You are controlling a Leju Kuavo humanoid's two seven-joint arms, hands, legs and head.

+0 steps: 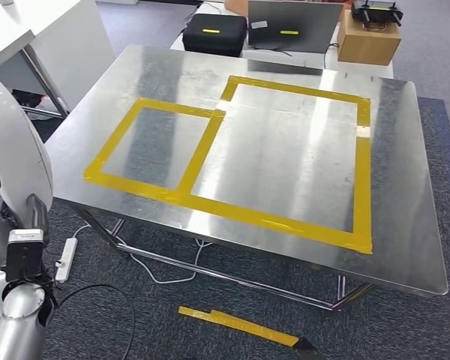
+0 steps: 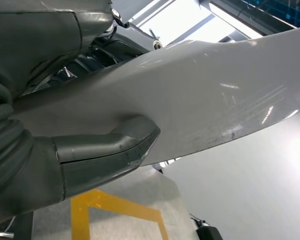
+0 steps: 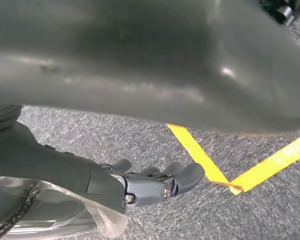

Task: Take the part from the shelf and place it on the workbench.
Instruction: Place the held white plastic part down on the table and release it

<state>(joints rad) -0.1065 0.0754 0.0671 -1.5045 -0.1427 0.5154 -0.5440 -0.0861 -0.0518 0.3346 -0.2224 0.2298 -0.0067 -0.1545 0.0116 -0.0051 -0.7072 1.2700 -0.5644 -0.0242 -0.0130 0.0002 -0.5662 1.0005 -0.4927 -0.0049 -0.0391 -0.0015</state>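
Observation:
The part is a large, smooth, white curved shell at the left edge of the head view, left of the workbench. My left hand grips it, with the thick grey thumb pressed flat against the white surface. The workbench is a shiny metal table with two rectangles marked on it in yellow tape, and nothing lies on it. My right hand hangs over grey carpet, fingers stretched out and holding nothing.
Behind the workbench sit a black case, a grey laptop and a cardboard box. A white power strip with cables and a yellow strip lie on the carpet below. A white table stands far left.

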